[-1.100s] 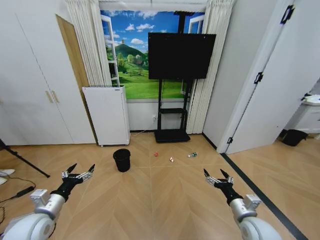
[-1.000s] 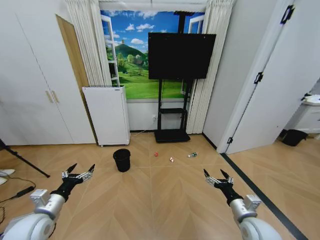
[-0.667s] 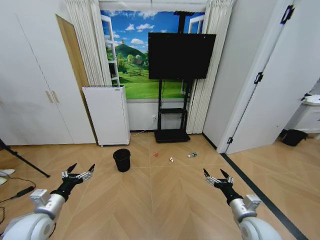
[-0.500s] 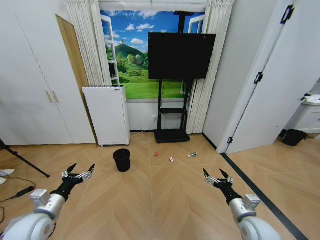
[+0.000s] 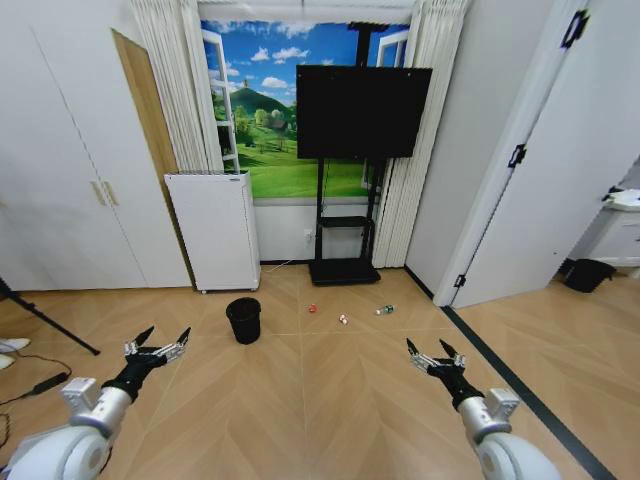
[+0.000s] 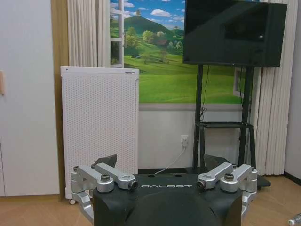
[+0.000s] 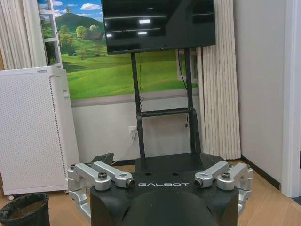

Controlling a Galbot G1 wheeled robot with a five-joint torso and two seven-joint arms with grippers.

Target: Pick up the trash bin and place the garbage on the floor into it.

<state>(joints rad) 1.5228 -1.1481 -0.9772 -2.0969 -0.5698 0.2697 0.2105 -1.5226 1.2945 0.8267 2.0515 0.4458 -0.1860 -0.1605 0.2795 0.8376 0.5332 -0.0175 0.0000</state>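
Well ahead of both spread, empty jaws, left gripper (image 5: 158, 347) and right gripper (image 5: 432, 358), the small black round plastic bin (image 5: 243, 319) stands unlifted; beside it, three litter scraps (image 5: 343, 319) lie on the herringbone wood floor (image 5: 320, 400).

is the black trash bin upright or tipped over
Upright. The trash bin stands on its base on the floor with its open mouth facing up, beside the white air purifier.
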